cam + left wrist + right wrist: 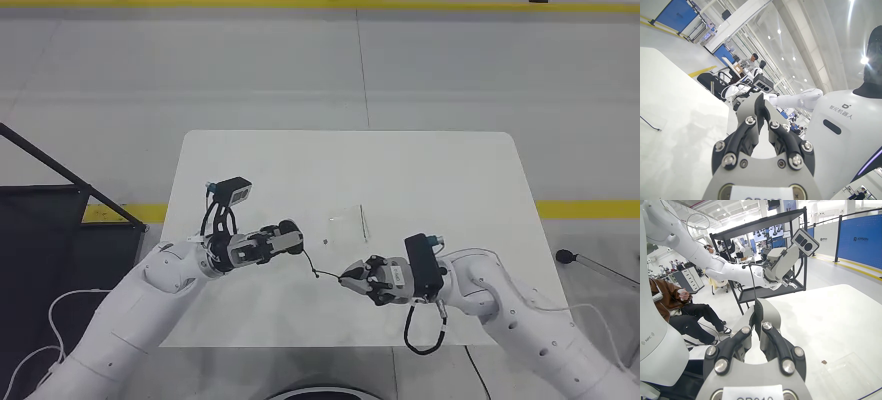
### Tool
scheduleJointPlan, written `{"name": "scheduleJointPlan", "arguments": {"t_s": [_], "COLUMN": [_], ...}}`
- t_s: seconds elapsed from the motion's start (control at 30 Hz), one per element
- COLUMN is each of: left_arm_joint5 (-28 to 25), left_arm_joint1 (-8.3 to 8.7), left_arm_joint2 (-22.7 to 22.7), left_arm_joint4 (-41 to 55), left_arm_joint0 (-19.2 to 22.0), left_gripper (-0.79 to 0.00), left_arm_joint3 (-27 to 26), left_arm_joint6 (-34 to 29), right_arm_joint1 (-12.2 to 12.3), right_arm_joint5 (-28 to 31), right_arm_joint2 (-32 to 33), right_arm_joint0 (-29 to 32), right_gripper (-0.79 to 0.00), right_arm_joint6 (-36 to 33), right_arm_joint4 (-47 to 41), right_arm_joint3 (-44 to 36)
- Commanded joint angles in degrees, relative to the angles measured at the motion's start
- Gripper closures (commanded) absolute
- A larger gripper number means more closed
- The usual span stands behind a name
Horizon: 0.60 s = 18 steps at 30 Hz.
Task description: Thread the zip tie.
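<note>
A thin black zip tie [312,268] hangs above the white table [450,180], stretched between both grippers near the front edge. My left gripper [298,243] is shut on one end. My right gripper [345,277] is shut on the other. In the right wrist view the strap [753,283] rises from the right gripper [756,303] to a small black head [743,266], where a short length runs across to the left gripper [763,265]. Whether the strap passes through the head cannot be told. In the left wrist view the left gripper [761,100] has its pads pressed together.
A clear plastic bag [348,220] lies mid-table, with a spare black zip tie [364,222] beside it; this tie [651,125] also lies on the table in the left wrist view. A black shelf rack [772,291] stands beyond the table's edge.
</note>
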<state>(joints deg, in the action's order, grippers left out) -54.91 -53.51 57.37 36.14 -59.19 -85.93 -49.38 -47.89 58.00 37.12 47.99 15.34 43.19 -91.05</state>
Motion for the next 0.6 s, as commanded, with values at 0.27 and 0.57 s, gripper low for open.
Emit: {"name": "scheduleJointPlan", "arguments": {"t_s": [0.27,0.57], "left_arm_joint5": [-1.15,-1.53], "left_arm_joint1": [0.81,1.43], "left_arm_joint2": [-1.17,-2.24], "left_arm_joint4": [0.48,0.93], "left_arm_joint0": [0.46,1.1], "left_gripper": [-0.166,-0.139], "left_arm_joint3": [0.19,0.25], "left_arm_joint6": [1.16,1.53], "right_arm_joint1": [0.19,0.35], "right_arm_joint5": [0.0,0.0], "right_arm_joint2": [-0.59,-0.99], "right_arm_joint0": [-0.46,-0.79], "right_gripper": [0.0,0.0], "right_arm_joint6": [0.72,1.19], "right_arm_joint4": [0.22,0.33], "right_arm_joint3": [0.21,0.35]}}
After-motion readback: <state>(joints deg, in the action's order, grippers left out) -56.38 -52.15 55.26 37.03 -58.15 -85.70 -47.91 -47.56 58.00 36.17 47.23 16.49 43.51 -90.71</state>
